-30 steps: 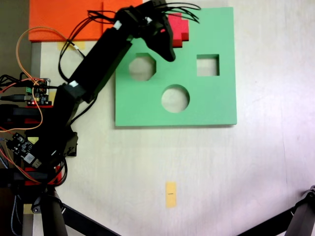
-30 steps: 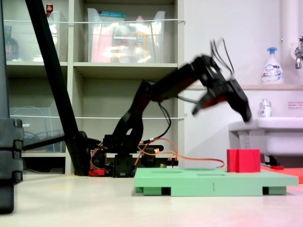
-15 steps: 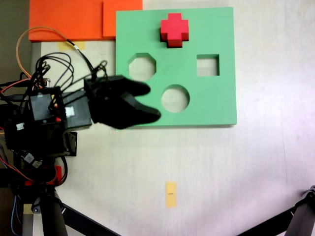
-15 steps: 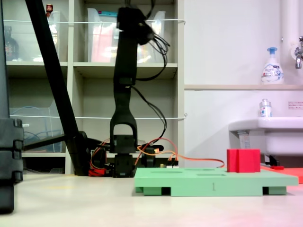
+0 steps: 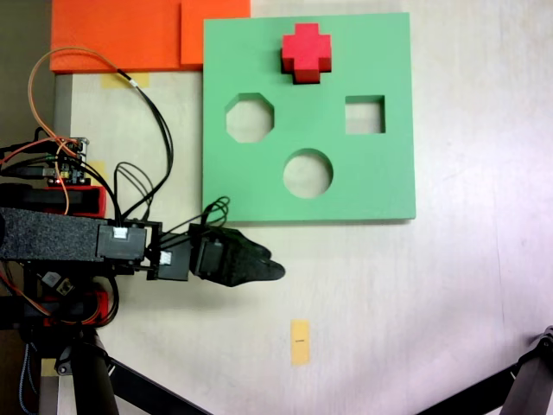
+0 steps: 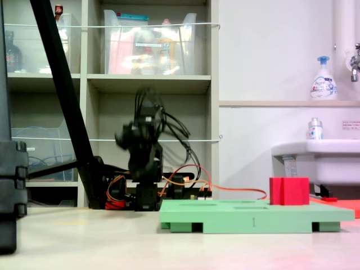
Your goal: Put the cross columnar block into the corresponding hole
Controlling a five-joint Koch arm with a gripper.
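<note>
The red cross block (image 5: 306,52) stands on the far middle of the green foam board (image 5: 363,186). In a fixed view from the side the block (image 6: 289,191) rises well above the board (image 6: 247,216). The plus-shaped cutout is hidden under the block, so I cannot tell how deep the block sits. My gripper (image 5: 275,270) is folded low, just in front of the board's near left corner, far from the block and holding nothing. From the side the gripper (image 6: 128,138) is blurred. Its jaws overlap, so their state is unclear.
The board has an octagonal cutout (image 5: 250,118), a square cutout (image 5: 365,114) and a round cutout (image 5: 308,173). Orange foam sheets (image 5: 130,35) lie at the far left. A yellow tape mark (image 5: 299,341) sits on the table in front. Wires and circuit boards (image 5: 65,160) crowd the left edge.
The arm drew back from over the red block, swung upright, then folded down to the left in front of the board. The block stayed put.
</note>
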